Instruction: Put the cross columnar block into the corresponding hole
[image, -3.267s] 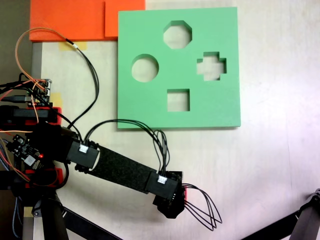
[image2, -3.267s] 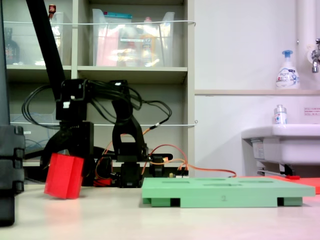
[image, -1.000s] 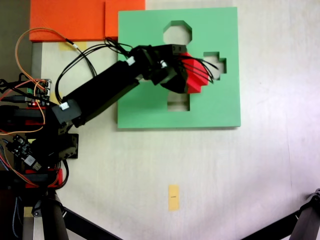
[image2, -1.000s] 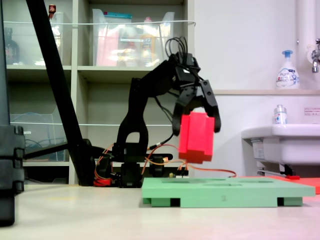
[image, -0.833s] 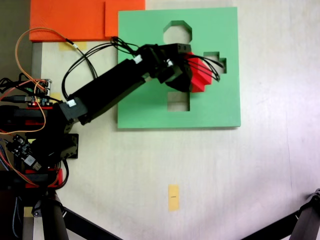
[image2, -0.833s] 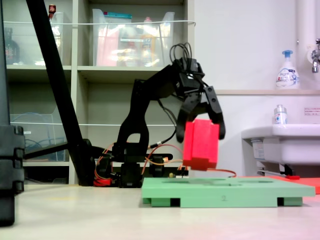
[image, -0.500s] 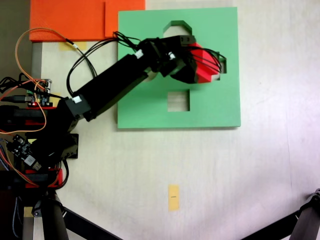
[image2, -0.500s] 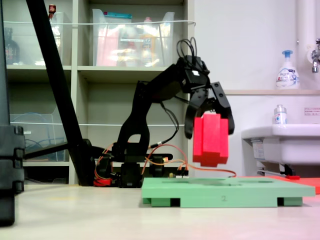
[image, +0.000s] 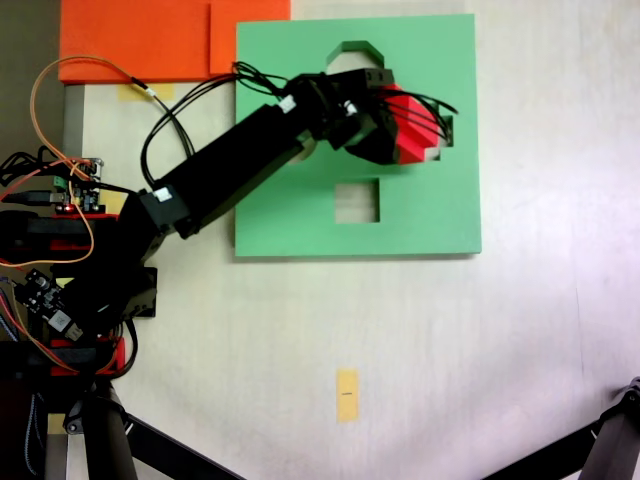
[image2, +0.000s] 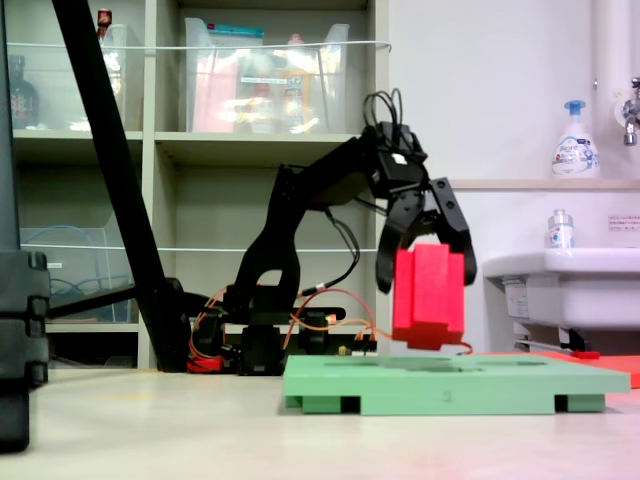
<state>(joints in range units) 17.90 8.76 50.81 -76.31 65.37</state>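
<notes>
My gripper (image2: 428, 262) (image: 400, 130) is shut on the red cross columnar block (image2: 429, 295) (image: 412, 132), holding it upright a little above the green foam board (image2: 455, 382) (image: 420, 215). Seen from above, the block hangs over the plus-shaped hole (image: 443, 126) and covers most of it; only the hole's right edge shows. From the side, the block's underside clears the board by a small gap. The black arm reaches in from the left across the board.
The board also has an octagonal cutout (image: 352, 50) partly behind the arm and a square cutout (image: 357, 201). Orange foam sheets (image: 140, 38) lie at the back left. A yellow tape mark (image: 346, 394) sits on the table. Wires and electronics (image: 60, 190) crowd the left edge.
The gripper has carried the block from the table at the left up and over the board, then rightward onto the plus-shaped hole, and slightly lower over the last half second.
</notes>
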